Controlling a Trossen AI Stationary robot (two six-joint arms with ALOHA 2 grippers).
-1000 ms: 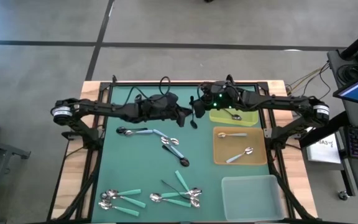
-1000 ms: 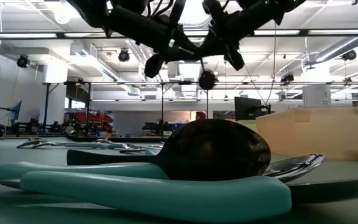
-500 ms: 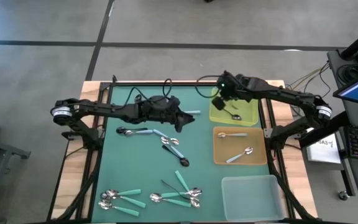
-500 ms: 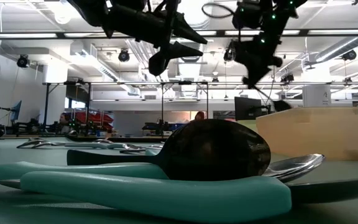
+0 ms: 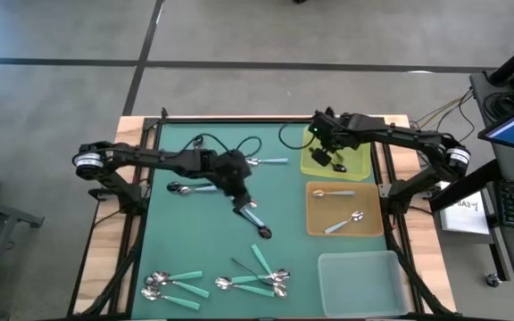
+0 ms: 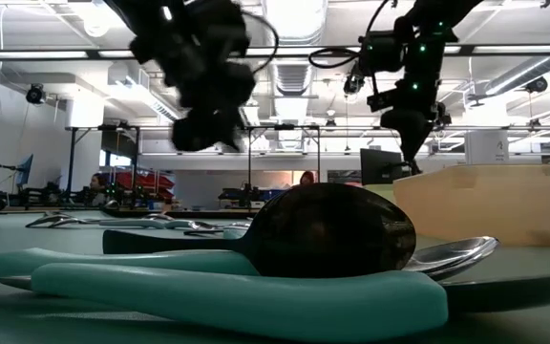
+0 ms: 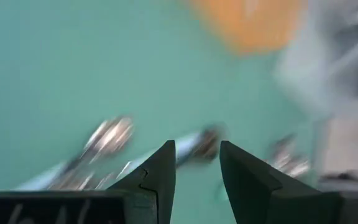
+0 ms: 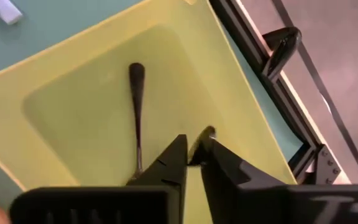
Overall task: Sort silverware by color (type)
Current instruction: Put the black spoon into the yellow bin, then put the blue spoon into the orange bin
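Light-blue-handled spoons [image 5: 250, 210] lie mid-table, and my open left gripper [image 5: 241, 198] hangs just above them, touching nothing; its wrist view is blurred. More light-blue spoons [image 5: 194, 188] lie to its left and one [image 5: 268, 161] lies farther back. Teal-handled spoons [image 5: 257, 269] lie in heaps near the front edge. My right gripper [image 5: 330, 153] hovers over the yellow tray [image 5: 360, 161], opening to let go of a black-handled spoon [image 8: 206, 133]. Another black spoon [image 8: 135, 109] lies flat in that tray. My right gripper is letting go of the black-handled spoon between its two fingers, coming from above and pointing down into the yellow tray [image 8: 73, 124]. Only a small shiny end [image 8: 207, 132] shows past the fingertips; the fingers hide the rest. The spoon is lifted clear of the tray floor.
The orange tray [image 5: 313, 228] with two light-blue spoons sits right of centre, and a clear tray [image 5: 364, 281] lies at the front right. A black spoon [image 5: 263, 234] and a thin dark one [image 5: 244, 265] lie near the teal heaps. Bare green mat is at far left.
A second ago both grippers met over the far middle of the table with a dark spoon hanging between them. They parted: my right gripper carried the spoon right, over the yellow tray. My left gripper swung toward the near edge and down, over the light-blue spoons.
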